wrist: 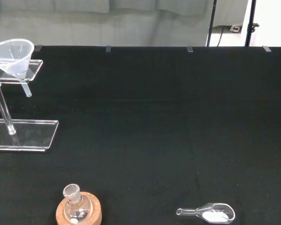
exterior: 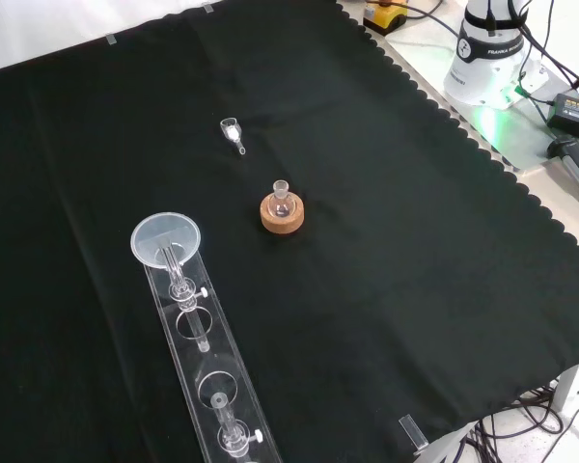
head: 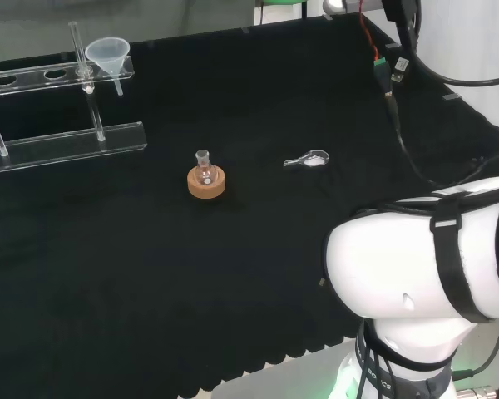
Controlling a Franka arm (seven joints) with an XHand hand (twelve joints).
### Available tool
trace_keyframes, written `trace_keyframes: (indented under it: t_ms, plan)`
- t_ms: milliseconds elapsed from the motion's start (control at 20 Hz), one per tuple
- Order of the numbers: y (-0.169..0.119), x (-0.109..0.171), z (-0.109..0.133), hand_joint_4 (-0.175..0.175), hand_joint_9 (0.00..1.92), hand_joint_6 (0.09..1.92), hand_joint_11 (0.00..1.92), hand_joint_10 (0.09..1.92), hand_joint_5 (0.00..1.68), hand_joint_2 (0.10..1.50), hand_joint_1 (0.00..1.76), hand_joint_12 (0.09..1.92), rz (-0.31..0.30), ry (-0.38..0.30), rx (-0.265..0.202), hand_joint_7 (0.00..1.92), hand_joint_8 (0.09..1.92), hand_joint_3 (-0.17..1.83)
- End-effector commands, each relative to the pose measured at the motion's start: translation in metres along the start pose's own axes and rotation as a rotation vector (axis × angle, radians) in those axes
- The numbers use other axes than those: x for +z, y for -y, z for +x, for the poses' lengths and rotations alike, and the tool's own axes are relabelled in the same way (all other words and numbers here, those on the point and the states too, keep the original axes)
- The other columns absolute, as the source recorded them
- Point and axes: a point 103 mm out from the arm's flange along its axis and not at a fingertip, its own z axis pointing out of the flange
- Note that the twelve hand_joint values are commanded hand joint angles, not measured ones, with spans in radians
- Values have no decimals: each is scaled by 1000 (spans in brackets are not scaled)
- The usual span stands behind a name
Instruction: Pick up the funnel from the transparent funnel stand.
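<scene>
A clear funnel (head: 108, 55) sits in the end hole of the transparent funnel stand (head: 62, 143) at the far left of the head view. In the front view the funnel (exterior: 166, 241) rests at the upper end of the stand (exterior: 207, 362), its stem pointing down through the top rail. The wrist view shows the funnel (wrist: 13, 57) and the stand (wrist: 21, 135) well away across the cloth. White arm links (head: 424, 266) rise at the right of the head view.
A small round flask (head: 204, 170) on a cork ring (head: 206, 184) stands mid-cloth, seen also in the front view as the flask (exterior: 281, 201). A clear scoop (head: 309, 160) with white powder lies right of it in the head view. Cables hang at the far right.
</scene>
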Motion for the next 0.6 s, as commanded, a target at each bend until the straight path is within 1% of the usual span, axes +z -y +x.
trace_keyframes:
  t_ms: [50,150,350,500,600]
  plan:
    - [0,-1,-4,64,0,87,0,111,43,813,30,1081,-9,16,-1,0,93,76]
    - [-1,-3,-7,76,0,87,0,87,10,822,7,975,-14,25,0,0,87,78]
    - [-12,-2,-9,81,0,87,0,87,0,817,8,936,-29,46,-10,0,87,75]
    - [-26,7,-5,83,0,87,0,87,0,806,21,933,-73,26,-53,0,87,69]
    - [-42,18,-4,84,0,87,0,87,0,801,28,934,-110,6,-84,0,87,66]
